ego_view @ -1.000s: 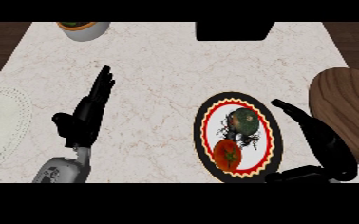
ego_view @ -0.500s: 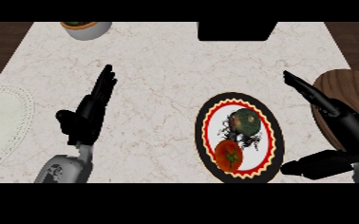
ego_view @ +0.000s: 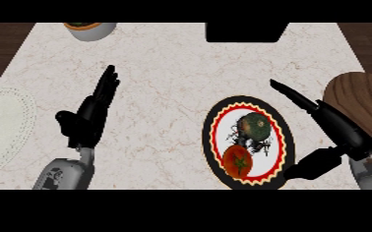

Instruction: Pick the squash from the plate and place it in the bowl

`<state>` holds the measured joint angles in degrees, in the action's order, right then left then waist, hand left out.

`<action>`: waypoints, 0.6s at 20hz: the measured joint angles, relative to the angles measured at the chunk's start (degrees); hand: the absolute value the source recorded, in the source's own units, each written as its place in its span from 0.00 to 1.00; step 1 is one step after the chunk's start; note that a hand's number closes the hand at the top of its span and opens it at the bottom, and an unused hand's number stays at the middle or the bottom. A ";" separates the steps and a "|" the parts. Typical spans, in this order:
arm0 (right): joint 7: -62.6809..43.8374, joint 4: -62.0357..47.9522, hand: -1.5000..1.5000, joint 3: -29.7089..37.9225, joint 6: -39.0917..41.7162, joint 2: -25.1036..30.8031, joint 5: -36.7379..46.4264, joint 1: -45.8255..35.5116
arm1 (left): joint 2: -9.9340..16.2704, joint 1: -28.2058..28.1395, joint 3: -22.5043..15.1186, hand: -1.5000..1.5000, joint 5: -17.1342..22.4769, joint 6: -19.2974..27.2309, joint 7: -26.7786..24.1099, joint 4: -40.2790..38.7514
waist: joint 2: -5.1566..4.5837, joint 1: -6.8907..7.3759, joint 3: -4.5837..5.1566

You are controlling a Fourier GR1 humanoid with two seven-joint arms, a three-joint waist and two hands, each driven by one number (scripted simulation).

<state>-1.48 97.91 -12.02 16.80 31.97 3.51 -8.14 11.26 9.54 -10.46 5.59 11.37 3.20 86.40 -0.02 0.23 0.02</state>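
A dark green squash (ego_view: pixel 255 124) lies on the upper part of a round plate (ego_view: pixel 215 128) with a red, yellow and black rim, at the lower right of the counter. A red tomato (ego_view: pixel 237 159) sits below it on the same plate. My right hand (ego_view: pixel 338 128) is open just right of the plate, fingers stretched up and to the left, thumb low near the plate's lower right rim, touching nothing. A brown wooden bowl (ego_view: pixel 355 93) shows partly at the right edge, behind that hand. My left hand (ego_view: pixel 91 113) rests open at the left, fingers up.
A grey pot with an orange rim (ego_view: pixel 89 29) stands at the far left corner. A black box (ego_view: pixel 243 32) sits at the far edge, right of centre. A pale round mat (ego_view: pixel 11 123) lies at the left edge.
My right hand has risen and drifted slightly to the left, toward the plate. The left hand and the squash have stayed put.
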 measured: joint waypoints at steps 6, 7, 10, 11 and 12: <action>3.38 -6.21 0.00 1.16 4.34 -2.55 3.93 -1.08 | -1.23 -0.22 1.03 0.50 -1.56 -0.66 1.68 1.83 | 0.01 -0.08 -0.02; 3.94 -7.05 0.00 1.67 5.10 -3.22 4.36 -1.33 | -1.41 -0.78 1.06 0.50 -2.03 -0.88 1.82 2.32 | 0.02 -0.09 -0.03; 7.53 -8.98 0.00 4.19 7.61 -3.33 4.43 -0.56 | -1.86 -1.62 1.64 0.50 -2.60 -1.45 2.18 3.27 | 0.03 -0.14 -0.03; 8.29 -9.31 0.00 4.23 7.65 -4.06 4.75 0.10 | -1.92 -2.26 1.97 0.50 -2.60 -1.84 1.17 3.02 | 0.04 -0.16 -0.02; 8.45 -8.51 0.00 4.82 8.56 -4.16 4.23 0.90 | -2.31 -2.80 1.86 0.50 -2.85 -1.91 0.94 3.30 | 0.03 -0.19 -0.03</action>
<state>6.97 89.40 -7.20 25.36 27.80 7.74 -7.24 8.95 6.74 -8.60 2.74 9.46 4.14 89.70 0.01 0.04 -0.01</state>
